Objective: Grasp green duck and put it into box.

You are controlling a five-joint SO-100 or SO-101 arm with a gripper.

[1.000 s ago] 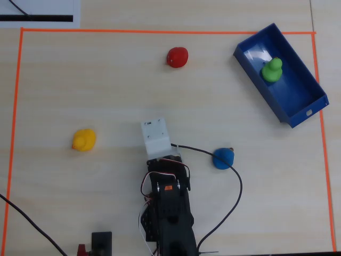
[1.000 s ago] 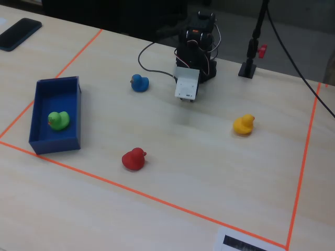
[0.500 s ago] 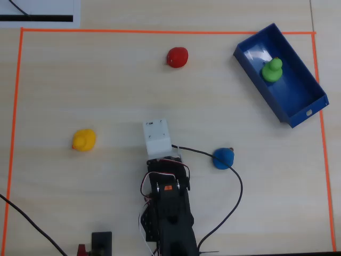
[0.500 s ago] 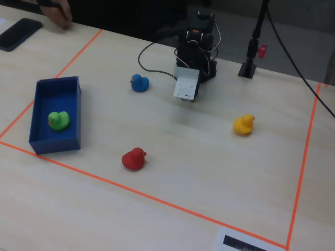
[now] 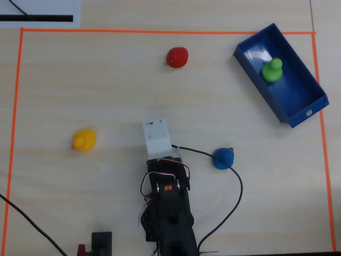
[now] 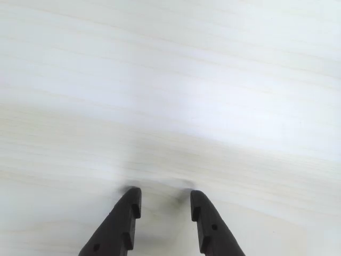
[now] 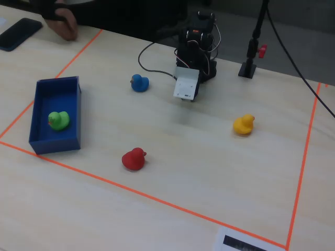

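- Gripper [image 6: 164, 198] hangs just over bare table [image 6: 170, 80], black fingers [image 6: 128, 210] parted, nothing between them.
- Blue duck [image 5: 223, 158] near the arm's base.
- Green duck [image 5: 272, 70] sits inside blue box [image 5: 303, 98], far corner.

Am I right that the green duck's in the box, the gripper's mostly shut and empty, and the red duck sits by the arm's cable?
Not quite: the blue duck sits by the cable, as the overhead view shows. The red duck lies far off. The green duck is in the box, and the gripper is mostly shut and empty.
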